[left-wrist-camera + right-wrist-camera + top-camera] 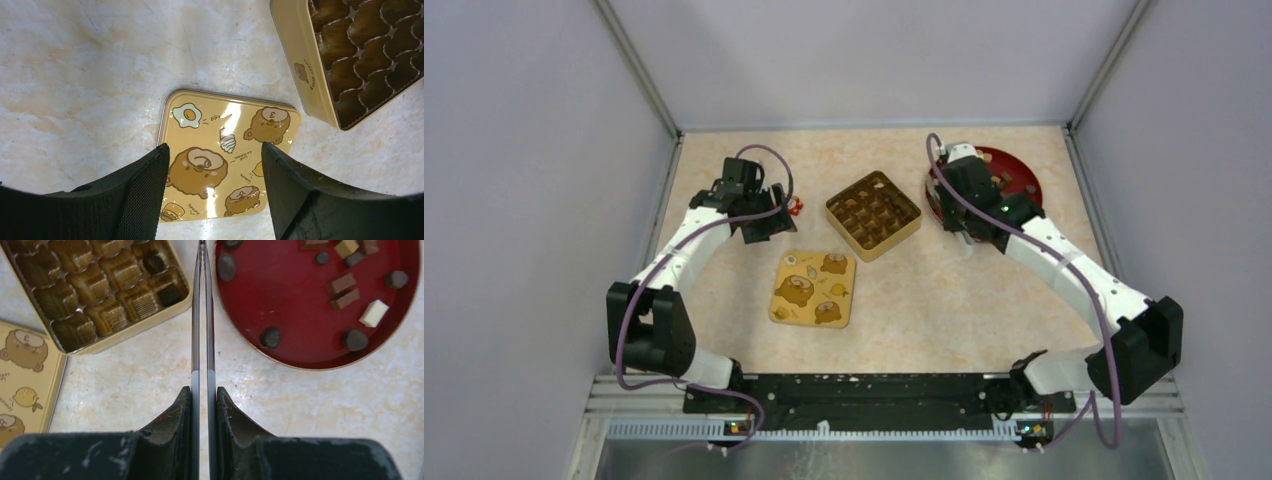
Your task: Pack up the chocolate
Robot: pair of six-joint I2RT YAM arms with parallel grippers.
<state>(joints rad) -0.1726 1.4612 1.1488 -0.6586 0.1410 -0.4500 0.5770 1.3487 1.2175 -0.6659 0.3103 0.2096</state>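
Only rt wrist resolves chocolate (343,298) (two in tin (127,331)).

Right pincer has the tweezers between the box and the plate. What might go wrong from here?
1. The tweezers in the right pincer are long and thin; the rounded dark chocolates could squirt away across the smooth red plate.
2. The box has small fluted cells, and two near its corner look filled; a piece may land on a divider or double up.

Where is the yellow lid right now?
In the top view the yellow lid lies flat on the table, left of centre, just on the near side of the open tin and apart from it.
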